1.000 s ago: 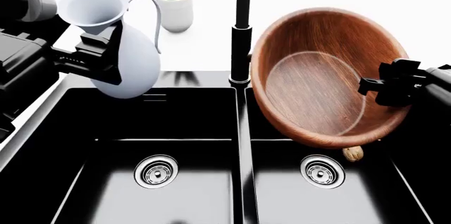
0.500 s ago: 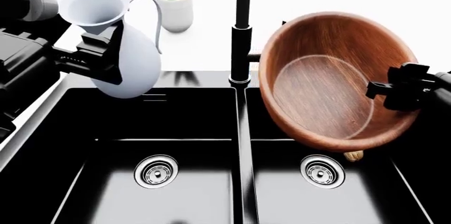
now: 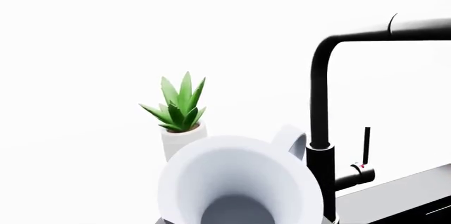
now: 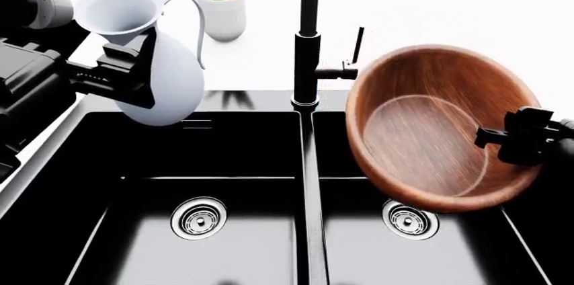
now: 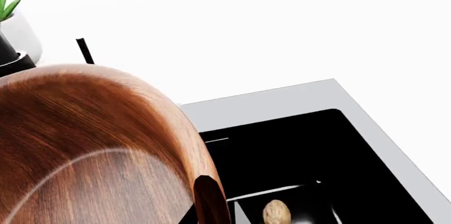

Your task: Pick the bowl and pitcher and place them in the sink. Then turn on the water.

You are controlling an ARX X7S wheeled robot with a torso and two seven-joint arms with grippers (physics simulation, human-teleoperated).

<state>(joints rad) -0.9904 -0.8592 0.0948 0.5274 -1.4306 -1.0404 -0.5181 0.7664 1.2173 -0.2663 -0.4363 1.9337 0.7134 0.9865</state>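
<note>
The reddish-brown wooden bowl [image 4: 421,130] hangs tilted over the right basin of the black sink [image 4: 310,184], its inside facing me. My right gripper [image 4: 493,138] is shut on its right rim. In the right wrist view the bowl [image 5: 92,145] fills the left side. My left gripper [image 4: 126,73] is shut on the belly of the white pitcher [image 4: 166,63], upright above the sink's back-left corner. The left wrist view looks down into the pitcher's mouth [image 3: 240,182]. The black faucet [image 4: 308,43] stands behind the divider, its lever [image 4: 358,43] upright. No water shows.
A potted green plant [image 4: 220,3] stands on the white counter behind the left basin. A small tan nut [image 5: 276,212] lies in the right basin, hidden by the bowl in the head view. Each basin has a steel drain [image 4: 198,218].
My right gripper has carried the bowl down and to the right, uncovering the faucet lever and hiding the nut in the head view. The left arm and pitcher have stayed still.
</note>
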